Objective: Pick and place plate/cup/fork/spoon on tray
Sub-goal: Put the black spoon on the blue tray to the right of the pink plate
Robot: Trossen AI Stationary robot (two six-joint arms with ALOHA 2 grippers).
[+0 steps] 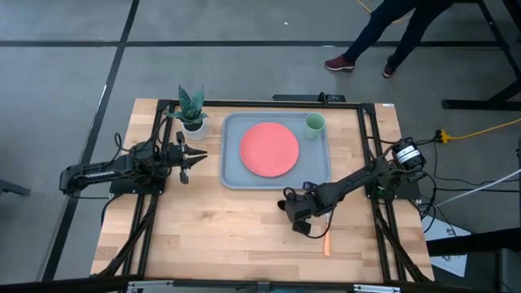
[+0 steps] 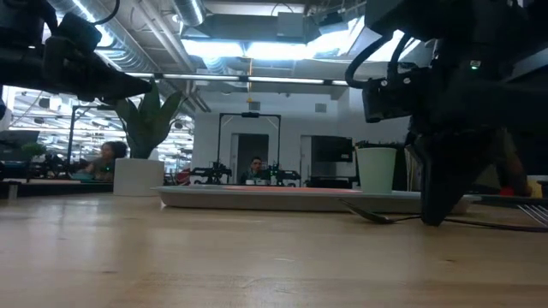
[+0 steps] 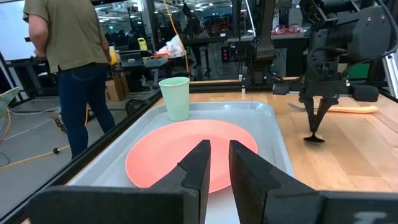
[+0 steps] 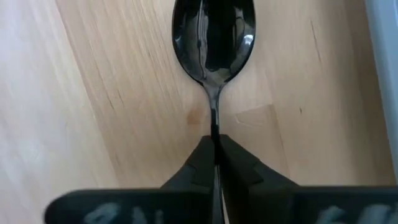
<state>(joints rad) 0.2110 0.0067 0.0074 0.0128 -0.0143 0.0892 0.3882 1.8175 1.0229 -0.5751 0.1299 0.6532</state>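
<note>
The dark spoon [image 4: 213, 37] lies on the bare wood just near of the tray, its bowl toward the table's left. My right gripper [image 4: 215, 144] stands over it, shut on its handle; it also shows in the high view [image 1: 294, 211]. The grey-blue tray [image 1: 232, 175] holds the coral plate [image 1: 269, 149] and, in its far right corner, the pale-green cup [image 1: 315, 124]. The fork's orange handle [image 1: 326, 242] lies on the wood near of my right gripper. My left gripper [image 1: 192, 155] is open and empty, left of the tray. My right gripper pinches the spoon's thin handle [image 4: 214, 132] between its two fingertips, a short way behind the bowl. The fingers come from above, pointing down. The spoon lies almost level, and in the low view its bowl [image 2: 375, 217] is at the table top.
A white pot with a green plant [image 1: 192, 114] stands off the tray's far left corner. A person [image 3: 65, 56] stands beyond the table's far edge. Bare wood lies along the near side of the table.
</note>
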